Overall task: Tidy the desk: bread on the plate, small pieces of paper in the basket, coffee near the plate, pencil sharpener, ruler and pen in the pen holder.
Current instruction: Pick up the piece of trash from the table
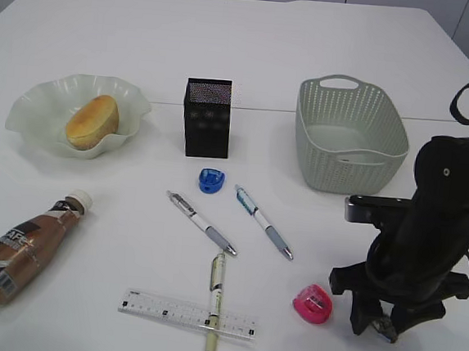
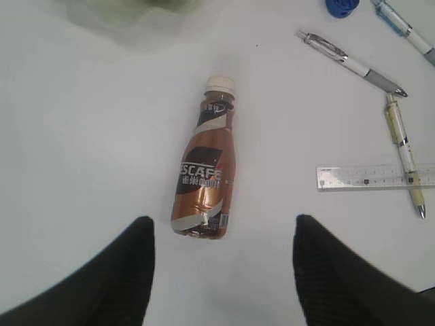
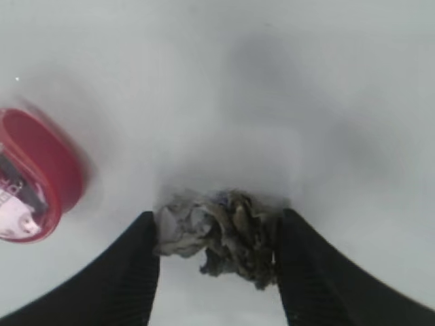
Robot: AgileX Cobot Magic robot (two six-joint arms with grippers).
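Between my right gripper's (image 3: 217,238) fingers sits the crumpled paper (image 3: 217,238), touching both; grip uncertain. Its long axis spans finger to finger. Pink sharpener (image 3: 30,180) lies left.

The right arm (image 1: 440,218) stood at the lower right of the exterior view, wrist bent steeply downward, its gripper (image 1: 382,324) at the table surface. In the right wrist view its fingers (image 3: 132,272) pressed against both sides of a crumpled paper scrap (image 3: 217,238). The left gripper (image 2: 224,272) hovered with jaws spread wide, holding nothing.
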